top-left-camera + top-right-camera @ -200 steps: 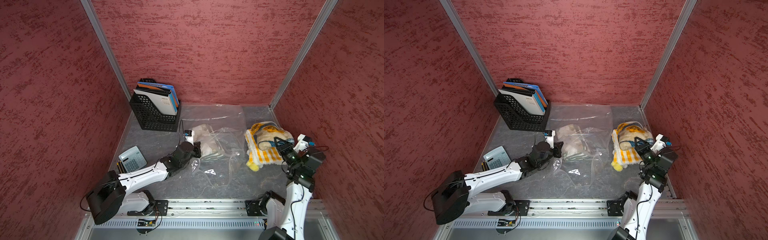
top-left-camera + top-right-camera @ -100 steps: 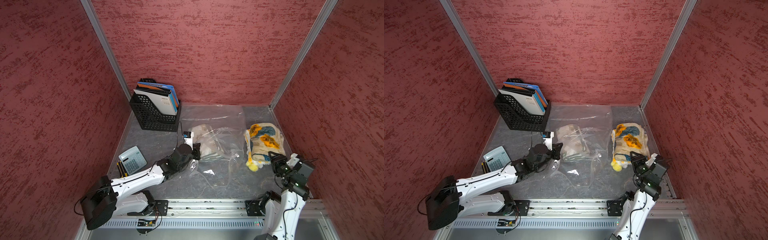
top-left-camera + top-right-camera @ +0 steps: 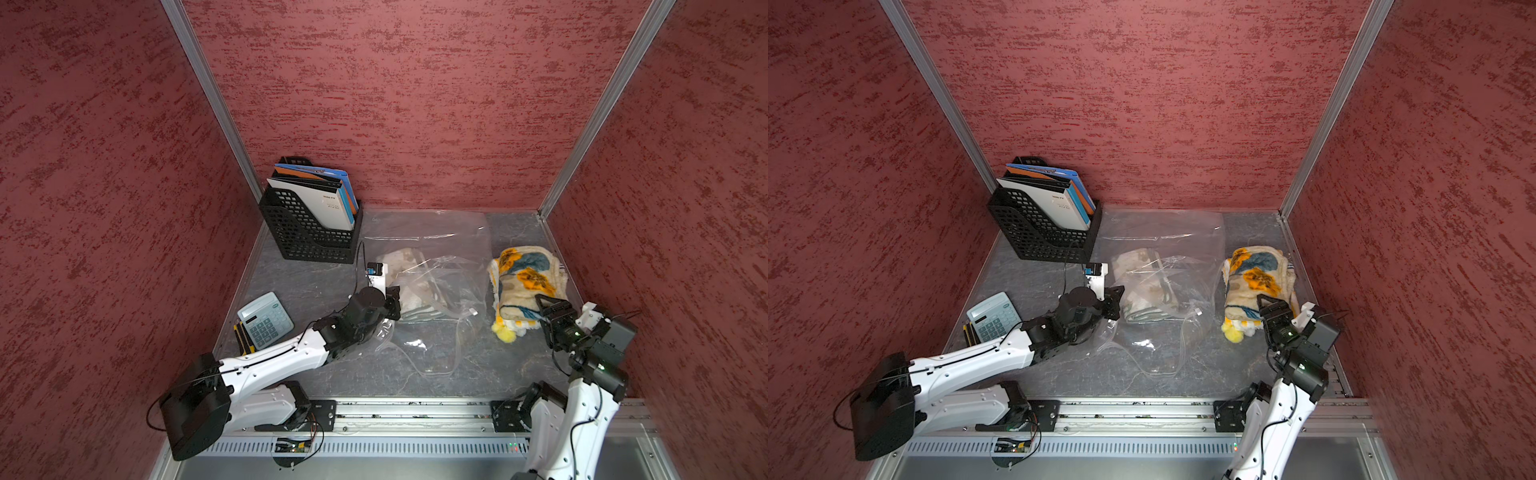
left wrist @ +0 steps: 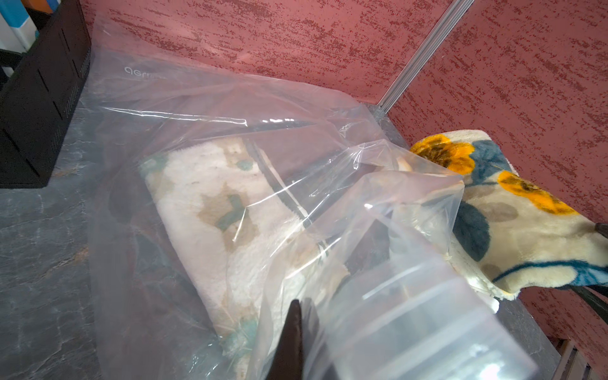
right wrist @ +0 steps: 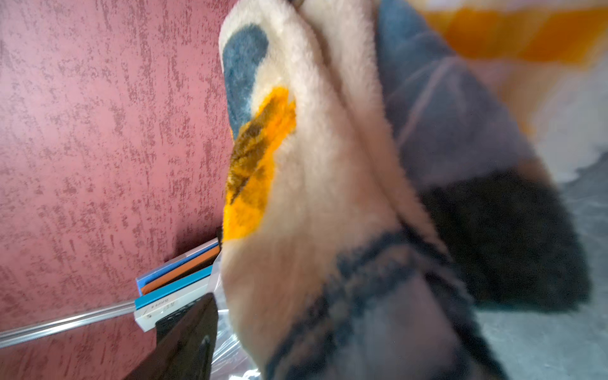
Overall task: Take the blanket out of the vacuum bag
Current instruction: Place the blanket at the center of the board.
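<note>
Going left to right: we've got a calculator (image 3: 266, 320) at the left edge of the grey table (image 3: 299, 286) and a black file rack (image 3: 309, 232) of folders in the back corner. Next comes the left gripper (image 3: 395, 301), well above the table, with its fingers (image 4: 291, 339) pinched together on the near-left edge of the vacuum bag (image 3: 428, 226). In the left wrist view the clear plastic bunches up right at the dark fingertip. The bag sprawls crinkled across the middle of the table, and a cream folded cloth (image 3: 405, 266) sits inside it. Just right of the bag and fully outside it, the floral blanket (image 3: 528, 274) lies in a folded heap near the right wall. The right gripper (image 3: 548, 305) is at the blanket's near end with its fingers (image 5: 187, 339) spread wide. In the right wrist view a fold of fuzzy fabric sits between them, but we can't tell if either pad is actually pressing on it.
</note>
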